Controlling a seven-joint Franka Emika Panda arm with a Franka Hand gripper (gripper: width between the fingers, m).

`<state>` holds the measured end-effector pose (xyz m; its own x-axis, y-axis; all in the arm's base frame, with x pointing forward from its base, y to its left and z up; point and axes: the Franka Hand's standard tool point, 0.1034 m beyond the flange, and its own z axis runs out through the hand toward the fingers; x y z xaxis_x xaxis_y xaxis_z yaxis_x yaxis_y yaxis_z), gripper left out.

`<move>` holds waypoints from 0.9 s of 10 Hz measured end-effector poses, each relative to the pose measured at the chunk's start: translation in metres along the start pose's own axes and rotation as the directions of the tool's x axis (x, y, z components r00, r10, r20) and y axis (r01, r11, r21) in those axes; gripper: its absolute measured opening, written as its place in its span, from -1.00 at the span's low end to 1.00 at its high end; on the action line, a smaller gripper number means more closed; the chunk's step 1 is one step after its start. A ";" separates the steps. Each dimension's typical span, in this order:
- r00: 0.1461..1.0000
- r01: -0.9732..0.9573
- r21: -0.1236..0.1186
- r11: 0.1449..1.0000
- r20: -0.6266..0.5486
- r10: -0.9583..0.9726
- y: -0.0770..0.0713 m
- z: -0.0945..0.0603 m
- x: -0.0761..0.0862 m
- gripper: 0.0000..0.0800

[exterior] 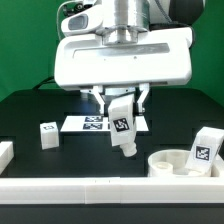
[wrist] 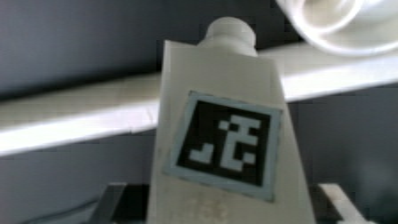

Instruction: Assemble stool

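Observation:
My gripper (exterior: pixel 121 108) is shut on a white stool leg (exterior: pixel 122 125) and holds it tilted above the black table, in front of the marker board. In the wrist view the leg (wrist: pixel 222 130) fills the middle, its black-and-white tag facing the camera and its round peg pointing away, with one finger (wrist: pixel 121 202) on each side of it. The round seat (exterior: pixel 183 163) lies at the exterior view's lower right, and its rim shows in the wrist view (wrist: pixel 347 25). A second leg (exterior: pixel 205 149) stands on the seat's right. A third leg (exterior: pixel 47 135) stands on the table at the left.
The marker board (exterior: pixel 96 123) lies flat behind the held leg. A long white border rail (exterior: pixel 80 190) runs along the front edge and also crosses the wrist view (wrist: pixel 80 125). A white block (exterior: pixel 5 152) sits at the left edge.

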<state>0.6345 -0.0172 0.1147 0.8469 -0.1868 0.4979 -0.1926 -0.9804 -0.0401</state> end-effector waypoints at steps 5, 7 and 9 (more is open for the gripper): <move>0.978 0.208 0.002 0.978 0.005 -0.208 -0.045 0.007 -0.020 -0.18; 0.977 0.212 -0.001 0.977 0.012 -0.212 -0.043 0.009 -0.024 -0.18; 0.968 0.250 0.001 0.968 0.011 -0.250 -0.046 0.008 -0.024 -0.18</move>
<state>0.6274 0.0315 0.0978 0.8734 0.0634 0.4828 0.0257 -0.9961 0.0843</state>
